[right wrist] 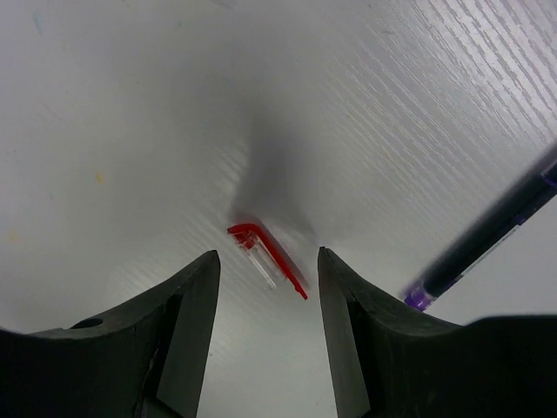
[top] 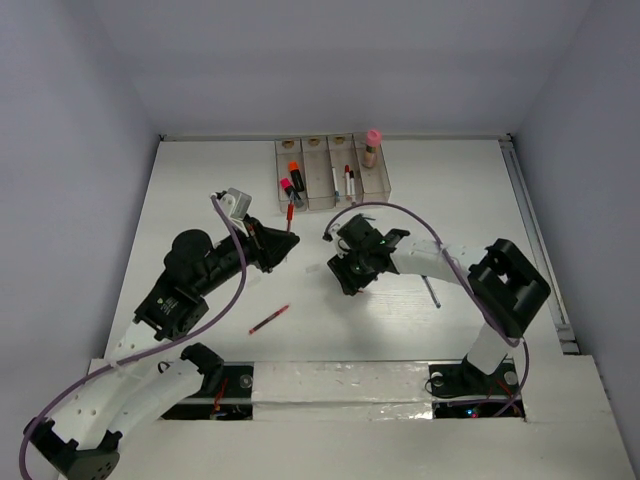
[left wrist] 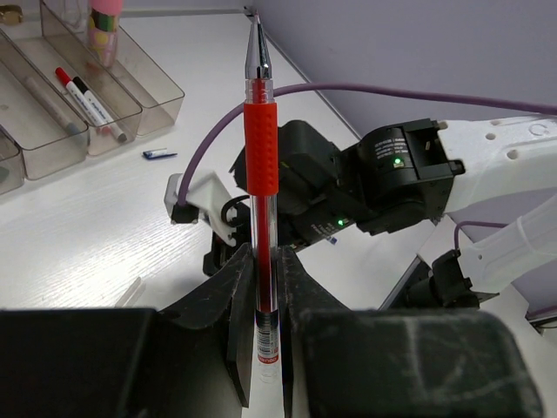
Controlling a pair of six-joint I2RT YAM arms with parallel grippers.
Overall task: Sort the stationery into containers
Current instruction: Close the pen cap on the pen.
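One red pen [left wrist: 260, 148] clamped in left tool [left wrist: 262, 266]; right tool [right wrist: 268, 255] spread over cap [right wrist: 258, 244]

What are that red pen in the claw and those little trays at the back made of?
The red pen looks like clear hard plastic, since the ink tube shows through, with a dimpled red sleeve, probably rubber. The trays look like glossy, smoke-tinted clear plastic: the markers inside show through their walls.

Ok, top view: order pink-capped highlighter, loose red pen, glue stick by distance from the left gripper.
1. Pink-capped highlighter, in the leftmost bin beyond the left gripper.
2. Loose red pen, on the table, lower in view.
3. Glue stick, rightmost bin.
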